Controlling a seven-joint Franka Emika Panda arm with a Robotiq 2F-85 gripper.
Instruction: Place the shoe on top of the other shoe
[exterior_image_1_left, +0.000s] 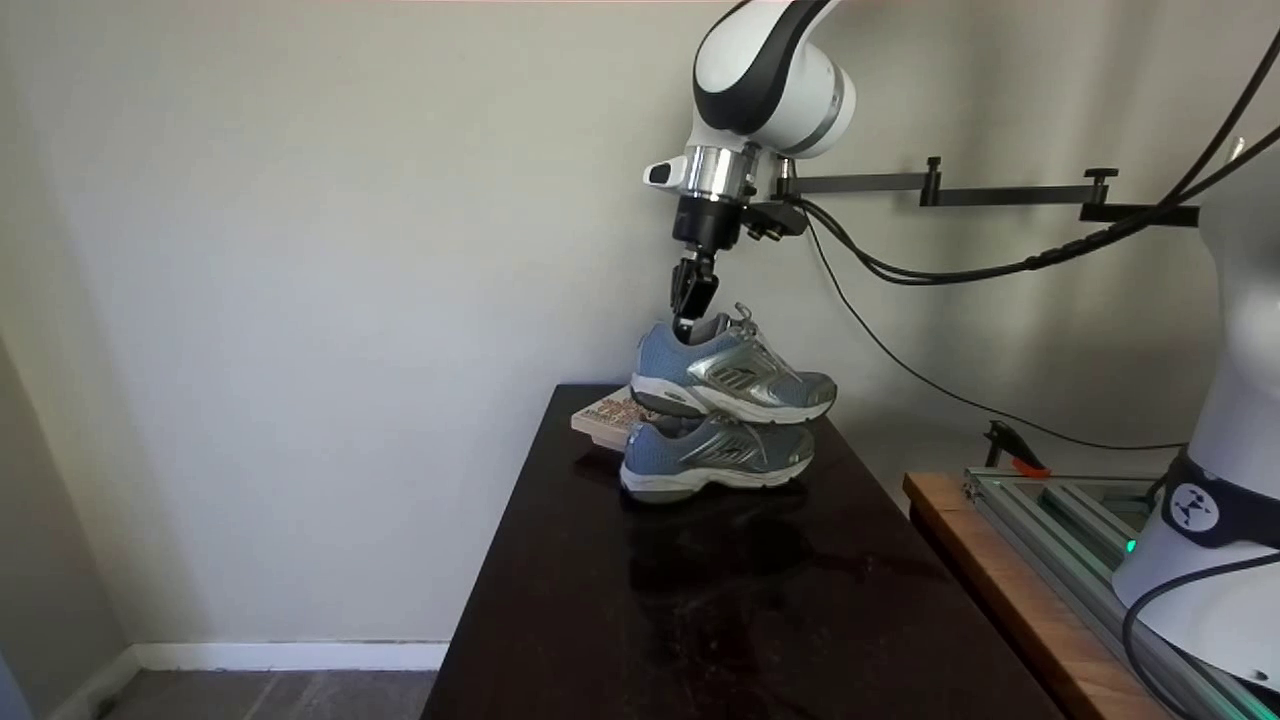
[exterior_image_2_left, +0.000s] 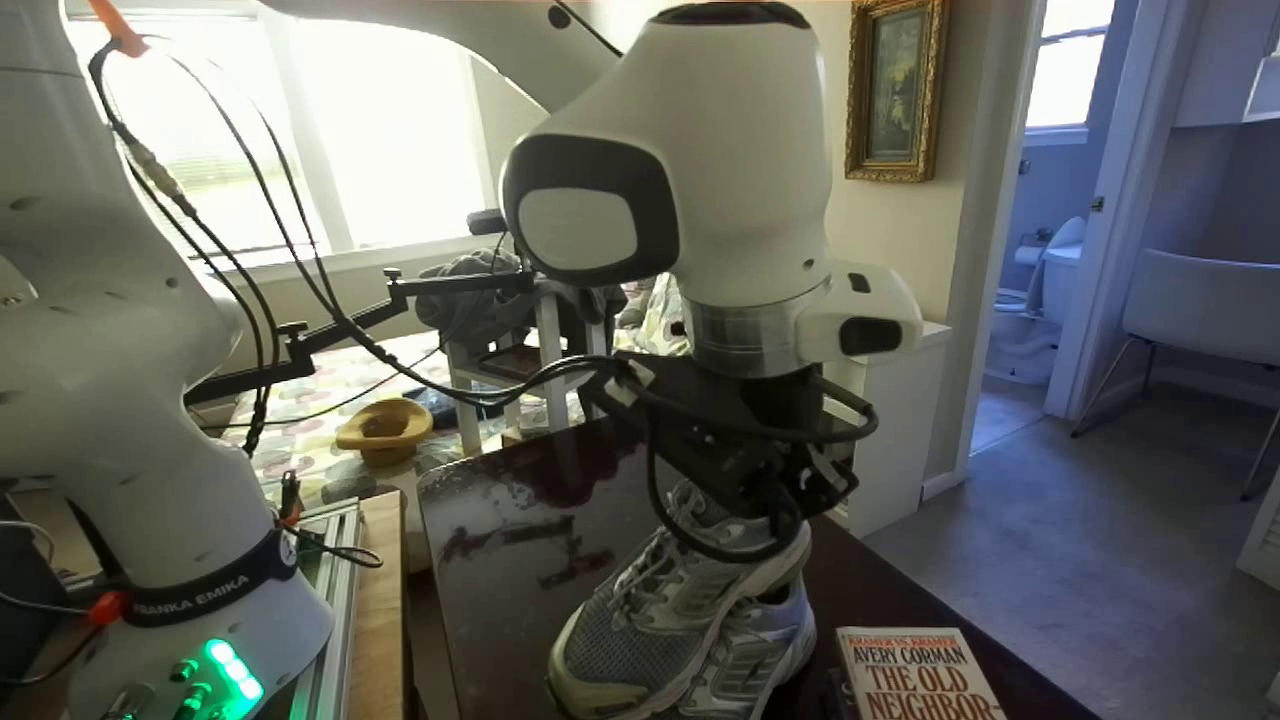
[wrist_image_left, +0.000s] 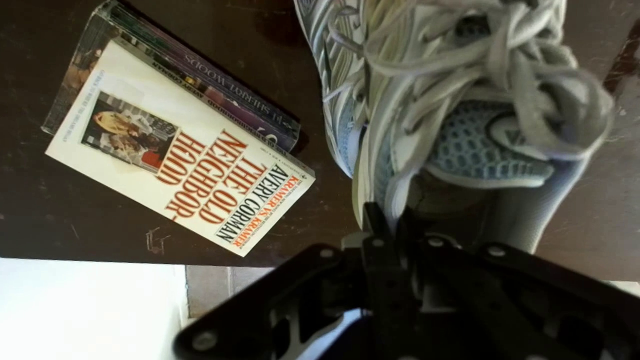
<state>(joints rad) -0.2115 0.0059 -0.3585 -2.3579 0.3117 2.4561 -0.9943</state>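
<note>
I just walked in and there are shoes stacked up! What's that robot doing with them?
A robot arm is putting one on top of the other. Its gripper is pinching the upper shoe by the edge of its opening, and that shoe seems to rest on the lower shoe. So the stack looks nearly done, but the gripper hasn't let go yet. It's all happening on a dark table, with two books lying beside the shoes.

White arm (exterior_image_2_left: 745, 150), silver collar (exterior_image_2_left: 750, 338), black hand (exterior_image_1_left: 684, 325), dark cables (exterior_image_1_left: 1045, 260), black FRANKA EMIKA band (exterior_image_2_left: 210, 592), green lights (exterior_image_2_left: 231, 664)
</note>
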